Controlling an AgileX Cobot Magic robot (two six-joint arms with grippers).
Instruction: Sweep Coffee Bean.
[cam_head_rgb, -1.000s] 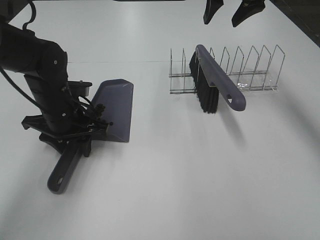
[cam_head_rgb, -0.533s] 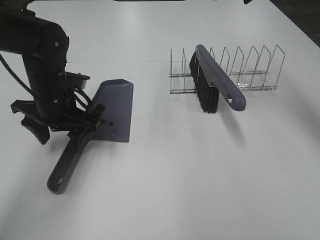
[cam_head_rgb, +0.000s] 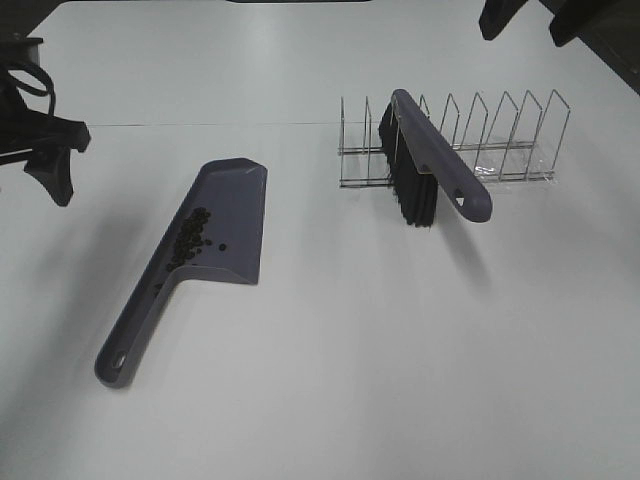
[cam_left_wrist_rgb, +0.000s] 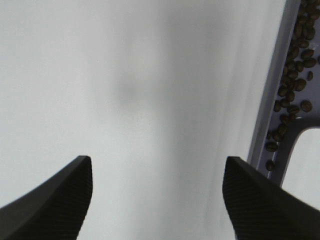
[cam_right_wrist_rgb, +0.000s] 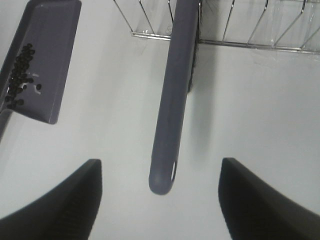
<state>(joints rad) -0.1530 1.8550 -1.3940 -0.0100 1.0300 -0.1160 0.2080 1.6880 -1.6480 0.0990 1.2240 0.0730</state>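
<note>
Presently the coffee bean (cam_head_rgb: 190, 243) scatter is seen gathered inside the purple dustpan (cam_head_rgb: 235, 215), bunched along one side wall near the handle junction; a few beans sit slightly apart toward the pan's middle. No beans are made out on the bare counter (cam_head_rgb: 400, 350).

Handling, as judged: the beans are tiny, hard, light and free-rolling, so they cannot sensibly be pinched one by one. They are best moved by carrying the pan, taken at its long handle (cam_head_rgb: 130, 335) and kept level; a tilt toward the open lip would likely spill them.

Left pincer (cam_left_wrist_rgb: 157, 200): jaws are seen spread apart over bare counter, nothing between them, the pan's wall just beside one jaw. Right pincer (cam_right_wrist_rgb: 160, 200): jaws likewise parted and empty, held above the free end of the brush (cam_head_rgb: 435, 170).

Surroundings: the brush leans in a wire rack (cam_head_rgb: 500, 140), bristles down, handle projecting toward the counter's middle. Rack and brush stand well apart from the pan. Nothing is seen obstructing the pan handle.
</note>
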